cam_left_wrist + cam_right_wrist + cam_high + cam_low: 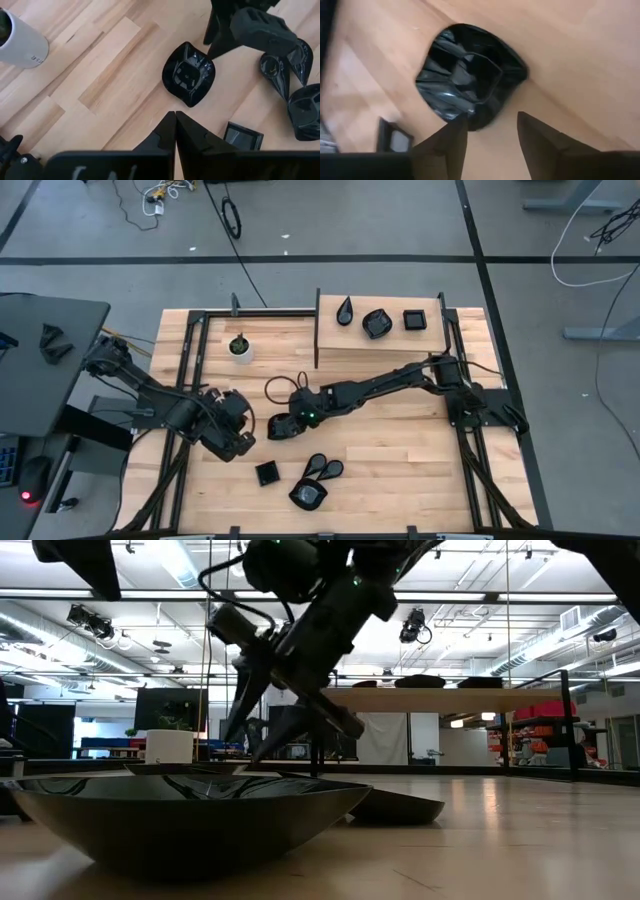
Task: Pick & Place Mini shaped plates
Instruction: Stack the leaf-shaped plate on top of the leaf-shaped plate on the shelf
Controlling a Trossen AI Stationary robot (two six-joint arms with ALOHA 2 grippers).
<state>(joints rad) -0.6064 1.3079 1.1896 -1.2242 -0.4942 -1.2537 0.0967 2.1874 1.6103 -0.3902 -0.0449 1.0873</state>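
Pale wooden counter point(400, 450) carries the work. At its left, the left pincer point(243, 442) waits with its two tips pressed together, clenched on nothing, just beside the target dish but not engaged. At centre, the glossy black rounded mini plate point(280, 425) lies flat on the boards, and the right pincer point(292, 420) is poised at its edge with its fingers spread and released; in the right wrist view the dish point(470, 82) sits just ahead of the fingertips point(452, 135), slightly off the gap between them. Judgement: the right arm is the working one, and the plate has no marked long axis, so any rim approach should serve.

Further along sit a small black square dish point(267, 473), two teardrop dishes point(323, 468) and another rounded dish point(309, 495). On the raised wooden shelf point(340, 345) stand three more black dishes point(377, 323).

Contact between fingers and rim cannot be confirmed. The low view is blocked only at its lower left by a near dish point(190, 815).
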